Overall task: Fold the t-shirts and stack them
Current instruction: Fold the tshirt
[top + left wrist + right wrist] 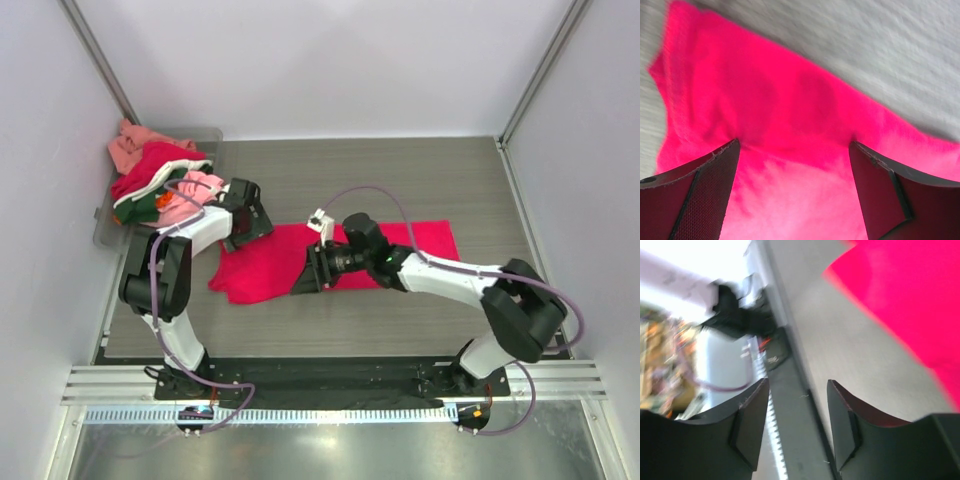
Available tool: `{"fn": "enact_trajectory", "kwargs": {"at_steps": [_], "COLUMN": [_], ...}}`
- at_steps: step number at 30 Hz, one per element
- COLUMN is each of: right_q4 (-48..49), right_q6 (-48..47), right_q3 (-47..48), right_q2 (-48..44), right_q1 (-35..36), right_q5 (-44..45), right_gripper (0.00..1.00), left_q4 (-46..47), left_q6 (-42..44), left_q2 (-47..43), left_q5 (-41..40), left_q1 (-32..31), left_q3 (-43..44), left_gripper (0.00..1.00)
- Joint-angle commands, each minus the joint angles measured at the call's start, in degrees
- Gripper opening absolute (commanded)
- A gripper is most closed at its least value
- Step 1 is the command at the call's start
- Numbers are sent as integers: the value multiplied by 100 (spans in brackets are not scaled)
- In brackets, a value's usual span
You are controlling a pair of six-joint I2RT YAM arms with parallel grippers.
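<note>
Crimson-red cloth t-shirt [265, 265] lies spread flat in the middle of the grey wood-grain desk [400, 180], laid out for folding; the left pincer [794, 150] hangs wide open over its left part, poised to pinch, while the right pincer [797, 390], parted and empty, sits by its near hem

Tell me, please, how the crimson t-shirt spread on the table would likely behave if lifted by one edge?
Probably floppy: the crimson t-shirt lies flat with soft wrinkles on the table, so it would likely drape and sag from a single pinch. It looks thin, so it is probably light. Pushed, it may bunch up rather than slide whole.
</note>
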Motion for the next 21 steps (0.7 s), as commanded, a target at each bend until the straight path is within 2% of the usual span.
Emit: {"fn": "enact_trajectory", "kwargs": {"at_steps": [1,2,4,10,11,13,14,21], "right_q4": [-1715,-1858,-2350,-3440,-3572,-3748,-3870,-3959], "right_q6": [-520,-494,-416,-161,-73,67,181,903], "right_q3": [110,111,111,6,-21,-100,-118,-487], "right_q2": [-547,-627,-768,-1138,-1147,-1112,-1094,-1305], "right_q1": [-265,-318,-511,-1144,-1337,-1549,-1758,-2348], "right_q5": [1782,2499,3092,5606,5843,6257,6633,7620], "right_gripper": [54,52,49,40,35,16,1,1], "left_q4": [21,13,-66,-383,-392,-392,-383,152], "left_q6": [180,180,171,31,-109,-250,-459,-1067], "left_q2": [-501,-598,-948,-2048,-2337,-2576,-2751,-2806], "left_q5": [-61,-105,-315,-843,-853,-826,-809,-923], "left_q1": [-268,-321,-470,-892,-919,-971,-980,-1033], "left_q3": [-157,-236,-342,-1053,-1168,-1483,-1581,-2328], "left_gripper": [91,91,91,95,95,95,95,96]}}
